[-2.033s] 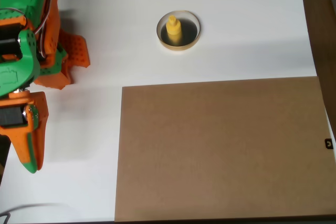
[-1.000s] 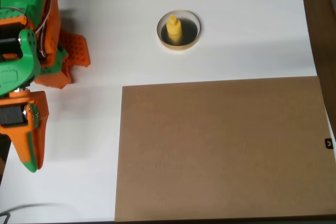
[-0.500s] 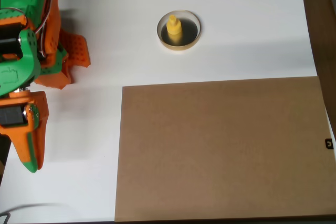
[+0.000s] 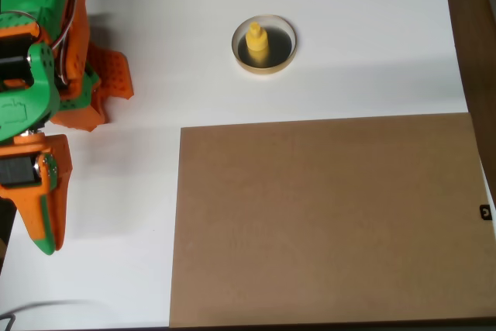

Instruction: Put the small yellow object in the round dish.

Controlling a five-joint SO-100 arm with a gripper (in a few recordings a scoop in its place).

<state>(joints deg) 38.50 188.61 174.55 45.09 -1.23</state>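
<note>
The small yellow object [image 4: 256,43] stands upright inside the round dish [image 4: 287,44], a shallow dish with a pale rim and dark inside, at the upper middle of the white table in the overhead view. My green and orange arm is folded back at the left edge. Its gripper [image 4: 113,109] is far to the left of the dish, holds nothing, and its two orange fingers [image 4: 111,74] are shut together.
A large brown board [image 4: 325,218] covers the lower right of the table. A dark strip [image 4: 474,29] marks the table's right edge. White tabletop [image 4: 186,29] lies between the arm and the dish.
</note>
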